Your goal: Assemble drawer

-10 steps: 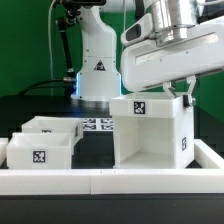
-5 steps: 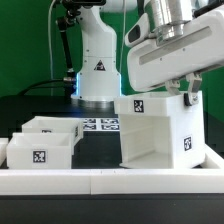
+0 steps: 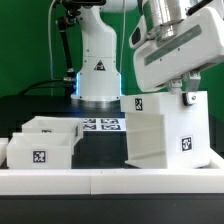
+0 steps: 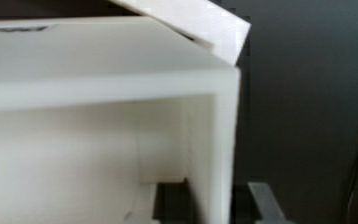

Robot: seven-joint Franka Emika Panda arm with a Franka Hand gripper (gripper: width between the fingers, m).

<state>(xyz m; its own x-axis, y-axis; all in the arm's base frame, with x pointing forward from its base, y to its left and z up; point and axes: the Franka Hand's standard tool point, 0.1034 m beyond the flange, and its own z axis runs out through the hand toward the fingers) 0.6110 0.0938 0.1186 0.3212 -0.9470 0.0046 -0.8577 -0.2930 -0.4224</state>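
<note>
White plastic housing (image 3: 172, 135) gripped by tool (image 4: 215, 205) at upper wall

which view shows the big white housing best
The exterior view: the housing shows nearly whole, two tags visible, the gripper at its top wall. The wrist view shows only a corner of it close up, between the fingers.
</note>
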